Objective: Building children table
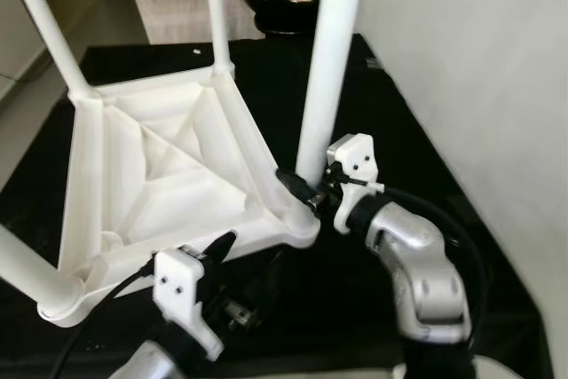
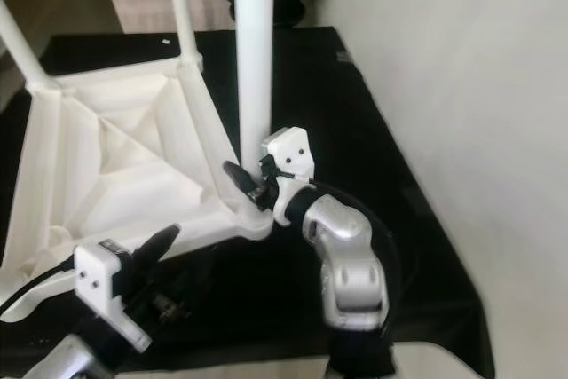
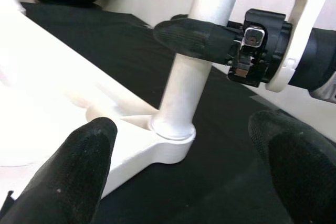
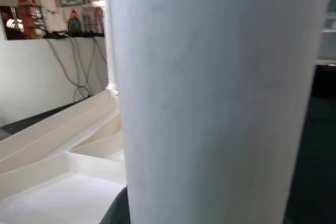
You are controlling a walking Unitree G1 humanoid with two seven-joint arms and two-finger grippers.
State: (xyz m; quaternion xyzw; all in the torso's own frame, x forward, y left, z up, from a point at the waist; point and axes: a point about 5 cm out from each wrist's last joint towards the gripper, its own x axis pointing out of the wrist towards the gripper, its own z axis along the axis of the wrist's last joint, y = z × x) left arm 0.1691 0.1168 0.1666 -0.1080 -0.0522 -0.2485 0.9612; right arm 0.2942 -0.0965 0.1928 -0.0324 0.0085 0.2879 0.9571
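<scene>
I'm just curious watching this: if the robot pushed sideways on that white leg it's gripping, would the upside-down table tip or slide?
Probably slide rather than tip: the table top lies flat and wide on the black mat. It looks like hollow, ribbed plastic, so likely light. The leg looks stiff, and the right gripper holds it low near the socket, so little leverage.

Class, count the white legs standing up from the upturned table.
4. One at the far left corner, one at the far corner, one at the near left corner, and one at the near right corner, with the right gripper on it.
</scene>
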